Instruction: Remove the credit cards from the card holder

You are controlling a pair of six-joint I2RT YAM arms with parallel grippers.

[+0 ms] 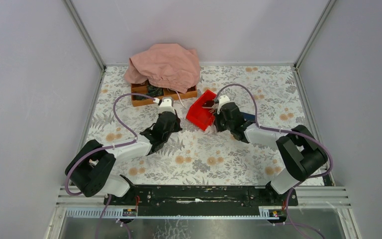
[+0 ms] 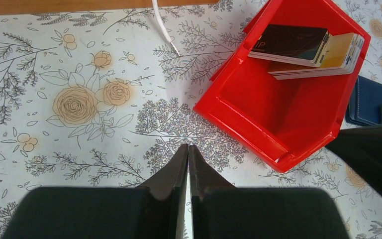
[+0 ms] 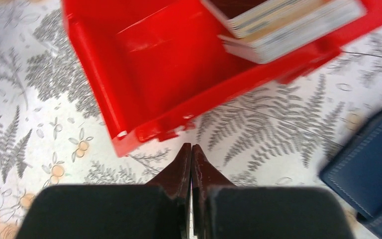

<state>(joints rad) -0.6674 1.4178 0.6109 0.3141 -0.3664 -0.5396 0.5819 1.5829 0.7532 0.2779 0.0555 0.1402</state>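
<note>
The stack of thin rectangular credit cards, a dark one on top and yellowish and pale ones under it, lies inside the red open-fronted plastic bin, against its far wall at the upper right of the left wrist view. The bin seems to be the holder to empty, keeping the loose cards together and off the floral-printed table cover.

The dark blue stitched wallet lies flat on that cover at the right edge of the same view, just beside the bin. In the right wrist view it sits at the lower right, with a strip of cover between it and the bin. Only part of it shows, so I cannot tell whether a card is inside.

The left gripper hangs over bare cover at the bottom centre, jaws pressed together with nothing between them. The right gripper is likewise closed and empty, just below the bin's front lip. With both arms unloaded and the cards still in the bin, the task is not finished yet.

In the top view a crumpled pink cloth drapes over a shallow wooden tray at the upper centre, away from the work.
</note>
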